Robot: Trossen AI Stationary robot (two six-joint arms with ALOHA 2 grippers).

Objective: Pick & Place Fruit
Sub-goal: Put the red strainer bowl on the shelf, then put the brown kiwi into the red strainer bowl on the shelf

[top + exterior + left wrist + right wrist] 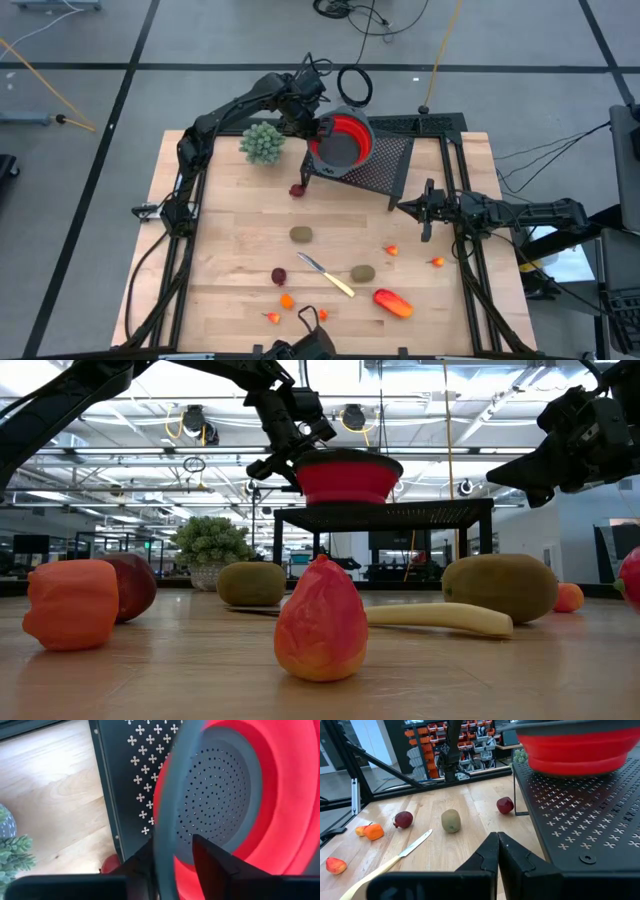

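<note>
The fruit lies on the wooden table: two brown kiwis, two dark red round pieces, a long orange-red piece and tiny orange bits. The red bowl with a grey rim sits on a black perforated stand at the far side. My left gripper is at the bowl's left rim, opening around it. My right gripper hovers shut over the table near the stand's right end, touching nothing. My left gripper is letting go of the bowl's grey rim on the side toward the table's left. One finger is inside the bowl and the other finger outside. The bowl's underside rests on the stand.
A slim knife with a pale handle lies between the kiwis. A small green potted plant stands left of the stand. Bare wood shows on the table's left half and between the stand and the fruit.
</note>
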